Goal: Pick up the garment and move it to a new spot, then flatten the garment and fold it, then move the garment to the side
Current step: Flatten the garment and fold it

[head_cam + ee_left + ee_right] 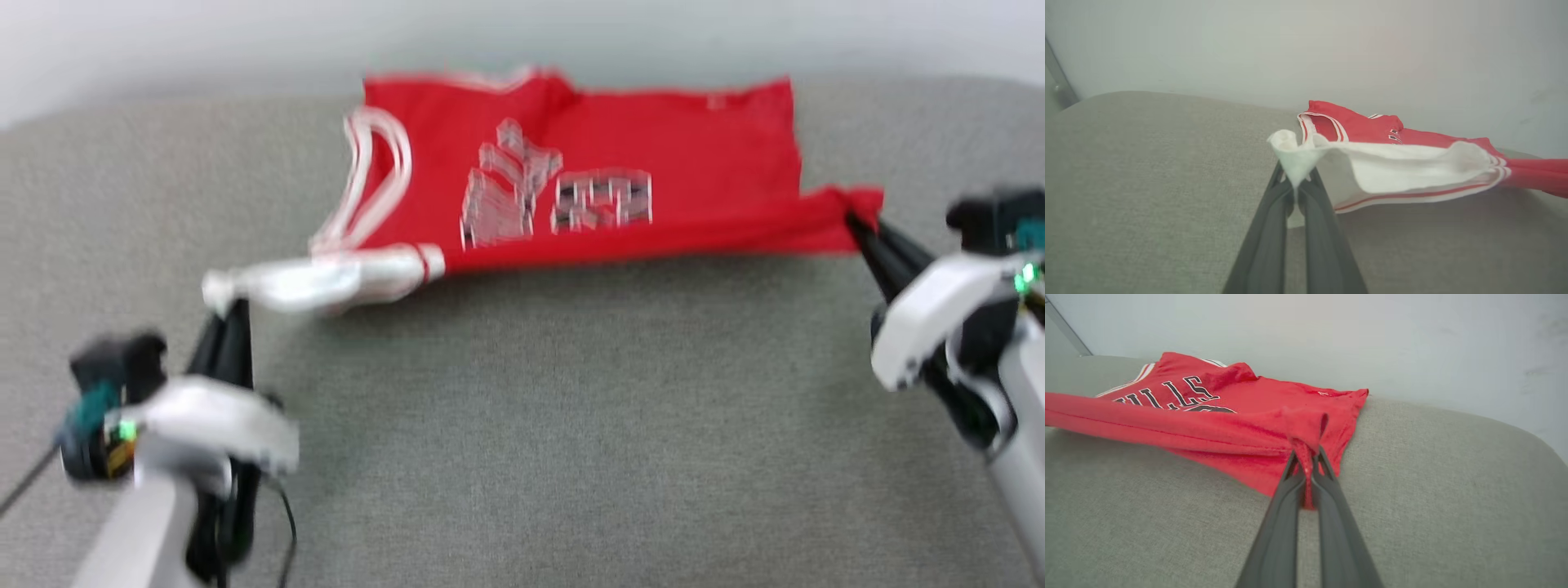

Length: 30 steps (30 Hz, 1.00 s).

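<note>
Left end effector (229, 304) and right end effector (854, 219) each clamp the garment (653, 139).

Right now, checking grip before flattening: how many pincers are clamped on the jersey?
2. The left pincer is shut on the white sleeve at the left end of the jersey; the right pincer is shut on a red corner at its right end.
</note>
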### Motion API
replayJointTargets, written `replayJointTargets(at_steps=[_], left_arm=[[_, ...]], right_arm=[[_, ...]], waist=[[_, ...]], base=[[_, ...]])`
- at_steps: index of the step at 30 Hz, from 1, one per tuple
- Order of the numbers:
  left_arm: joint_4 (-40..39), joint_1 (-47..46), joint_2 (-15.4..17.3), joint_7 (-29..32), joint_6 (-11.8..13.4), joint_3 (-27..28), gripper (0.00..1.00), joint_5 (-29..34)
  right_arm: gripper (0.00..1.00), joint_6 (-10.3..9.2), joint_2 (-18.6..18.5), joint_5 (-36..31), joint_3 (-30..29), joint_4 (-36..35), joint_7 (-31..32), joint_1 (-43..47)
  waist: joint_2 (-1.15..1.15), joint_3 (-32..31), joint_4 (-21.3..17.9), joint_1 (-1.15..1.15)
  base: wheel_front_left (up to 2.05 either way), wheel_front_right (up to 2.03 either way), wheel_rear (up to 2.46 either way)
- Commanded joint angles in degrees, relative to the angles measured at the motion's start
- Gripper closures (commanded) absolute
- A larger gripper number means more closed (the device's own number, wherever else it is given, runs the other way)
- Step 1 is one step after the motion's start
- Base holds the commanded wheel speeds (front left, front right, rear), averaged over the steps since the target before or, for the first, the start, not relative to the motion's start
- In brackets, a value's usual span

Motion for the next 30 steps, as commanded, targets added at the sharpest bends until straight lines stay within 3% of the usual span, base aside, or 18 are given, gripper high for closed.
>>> replayJointTargets(at_steps=[1,8,17,23,30], left_arm=[[-3.3,3.8,0.8,1.3,1.4,0.7,1.0,-0.9],[-21.9,21.0,2.3,7.9,8.6,2.2,1.0,-3.2],[-36.8,30.6,4.7,12.8,14.7,3.7,1.0,-2.7],[-37.2,25.3,5.5,15.7,13.0,1.4,1.0,-2.7],[-25.5,13.0,3.2,16.5,7.8,-1.2,1.0,-4.7]], right_arm=[[1.0,-0.1,-0.8,-0.4,-1.5,-1.7,0.3,3.1],[1.0,-0.11,1.4,-3.4,-11.0,-12.9,4.4,20.0],[1.0,-0.11,6.3,-7.2,-19.9,-29.0,14.5,34.7],[1.0,-0.1,7.3,-8.6,-21.5,-30.9,20.9,33.3],[1.0,-0.08,7.2,-8.3,-19.1,-24.9,23.0,27.6]], waist=[[0.0,-3.7,-0.1,0.01],[0.0,-6.8,0.5,0.01],[0.0,-8.0,0.1,0.01],[0.0,-4.4,-0.1,0.01],[0.0,1.2,-0.5,0.01]], base=[[0.0,0.0,0.0],[0.0,0.0,0.0],[0.0,0.0,0.0],[0.0,0.0,0.0],[0.0,0.0,0.0]])
